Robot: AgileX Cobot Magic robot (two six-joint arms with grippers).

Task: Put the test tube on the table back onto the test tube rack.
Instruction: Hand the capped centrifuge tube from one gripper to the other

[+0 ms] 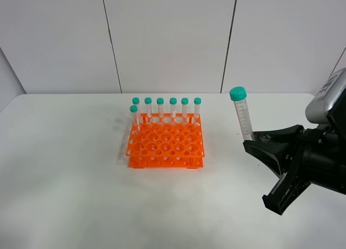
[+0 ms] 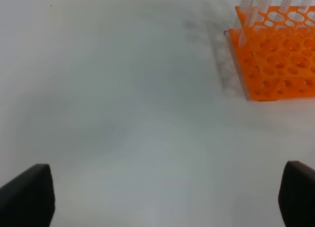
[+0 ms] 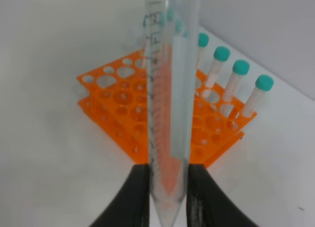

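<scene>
Exterior high view: the orange rack (image 1: 165, 143) stands on the white table (image 1: 70, 168) and holds seven green-capped tubes (image 1: 160, 109) upright; six fill its back row and one stands in the next row forward at the left end; the other holes are open. To the right of the rack, well apart from it and raised off the table, an eighth tube (image 1: 241, 114) stands nearly upright, cap on top, pinched at its lower end by the right gripper (image 1: 252, 142), whose fingers are closed narrow on it. The finger hides its pointed tip from this side. From the right wrist the tip shows between the two black fingers (image 3: 132, 197), with printed marks up the wall and the rack beyond; its cap is cut off, and whether it holds anything cannot be told. From the left wrist the left gripper (image 2: 162, 197) is spread wide and empty over bare table beside the rack; only its two dark tips show, and the left part of the rack with some of its tubes.
</scene>
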